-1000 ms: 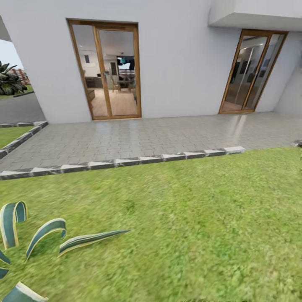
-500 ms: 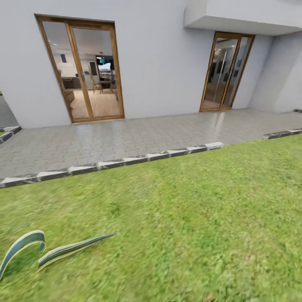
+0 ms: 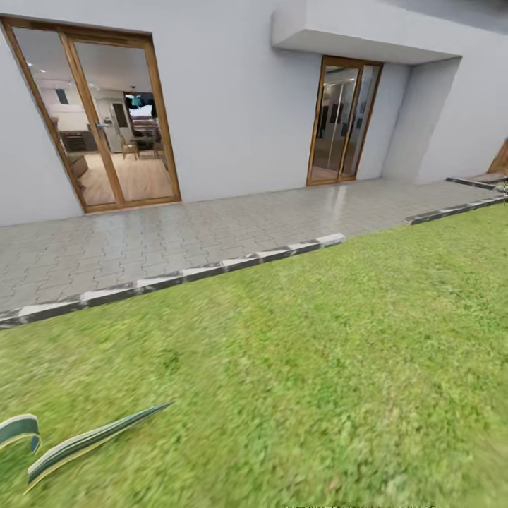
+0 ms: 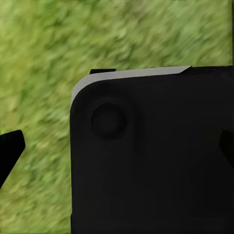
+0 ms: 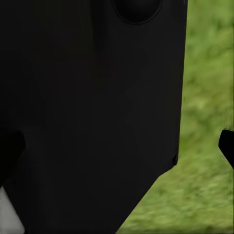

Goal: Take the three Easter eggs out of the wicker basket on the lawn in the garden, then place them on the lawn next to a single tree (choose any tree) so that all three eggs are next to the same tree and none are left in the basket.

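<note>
grey paved patio (image 3: 212, 233) runs along a white house wall (image 3: 233, 106), edged by a stone kerb (image 3: 176, 274). two wood-framed glass doors: one (image 3: 99, 120) far left, one (image 3: 343, 121) further right. striped spiky leaves (image 3: 85, 437) at bottom left.

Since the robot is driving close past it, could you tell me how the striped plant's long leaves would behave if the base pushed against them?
The striped leaves are long, thin and arching, so they would probably bend aside rather than resist. They taper to narrow tips lying low over the lawn, so likely little weight. How stiff the simulator makes them cannot be judged.
</note>
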